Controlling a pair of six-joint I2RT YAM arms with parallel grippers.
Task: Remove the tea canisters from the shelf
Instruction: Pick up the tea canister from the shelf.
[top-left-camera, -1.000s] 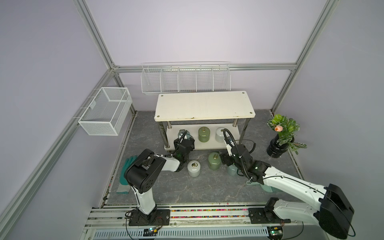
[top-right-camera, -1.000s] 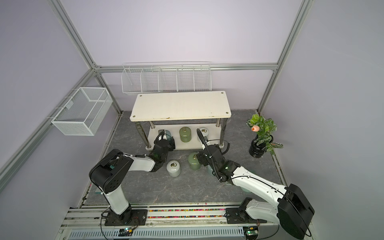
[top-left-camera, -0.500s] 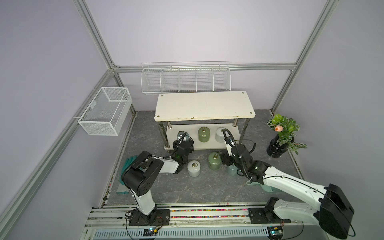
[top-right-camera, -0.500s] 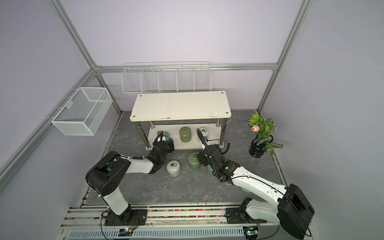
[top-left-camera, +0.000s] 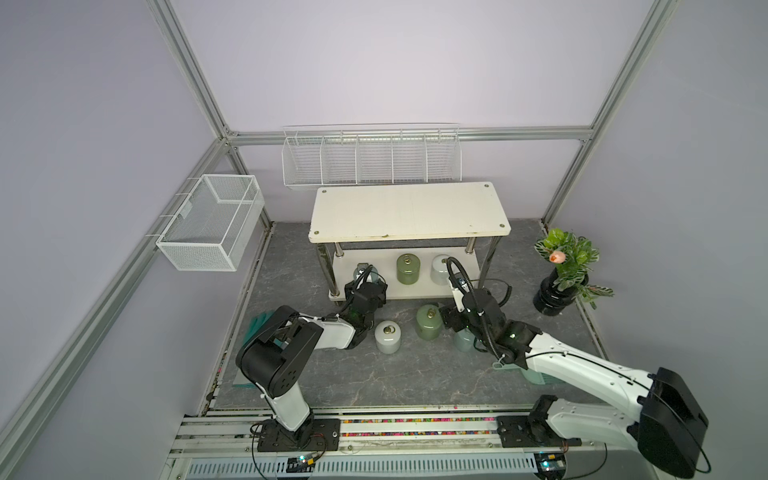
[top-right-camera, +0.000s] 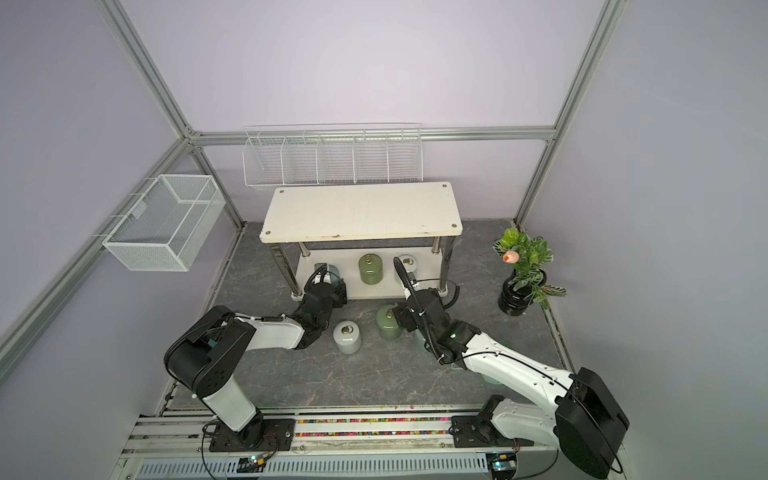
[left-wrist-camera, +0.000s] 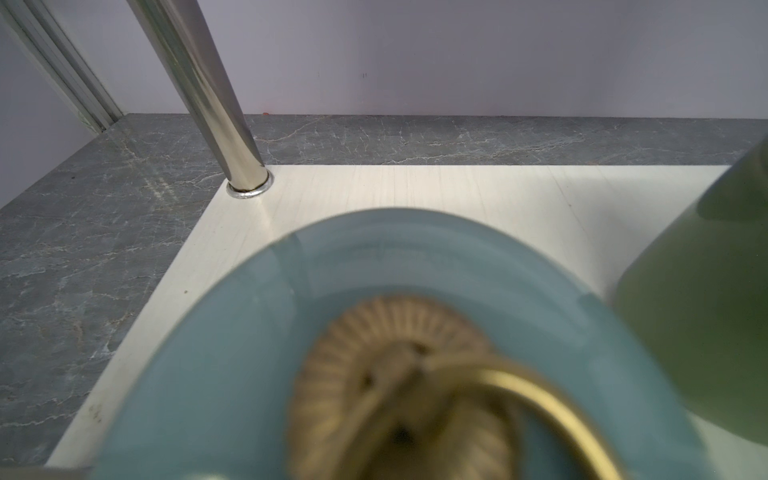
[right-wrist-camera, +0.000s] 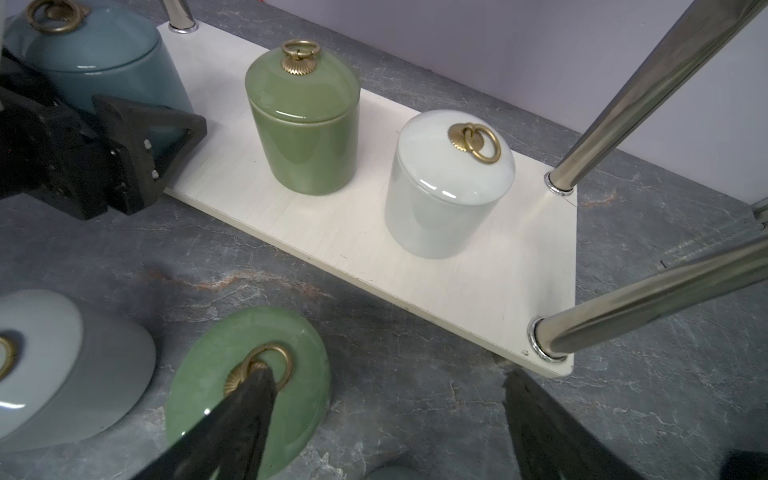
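Observation:
The shelf (top-left-camera: 409, 212) keeps three tea canisters on its lower board (right-wrist-camera: 374, 232): blue (right-wrist-camera: 104, 70), green (top-left-camera: 407, 269) and white (top-left-camera: 439, 269). My left gripper (top-left-camera: 366, 282) reaches under the top board, its fingers (right-wrist-camera: 145, 137) against the blue canister's (left-wrist-camera: 249, 332) sides. The lid fills the left wrist view and hides the jaws. On the floor in front stand a white canister (top-left-camera: 387, 337), a green one (top-left-camera: 428, 322) and a pale blue one (top-left-camera: 463, 343). My right gripper (right-wrist-camera: 386, 374) hangs open just above the pale blue one, beside the green one (right-wrist-camera: 249, 386).
A black vase with a plant (top-left-camera: 557, 291) stands at the right. Wire baskets hang on the left wall (top-left-camera: 208, 224) and the back rail (top-left-camera: 370, 158). Chrome posts (right-wrist-camera: 623, 104) flank the lower board. Green cloths lie by the left arm (top-left-camera: 257, 322) and under the right arm (top-left-camera: 532, 374).
The left arm's elbow has sunk lower and toward its base while its gripper stays at the blue canister. The right arm has not moved.

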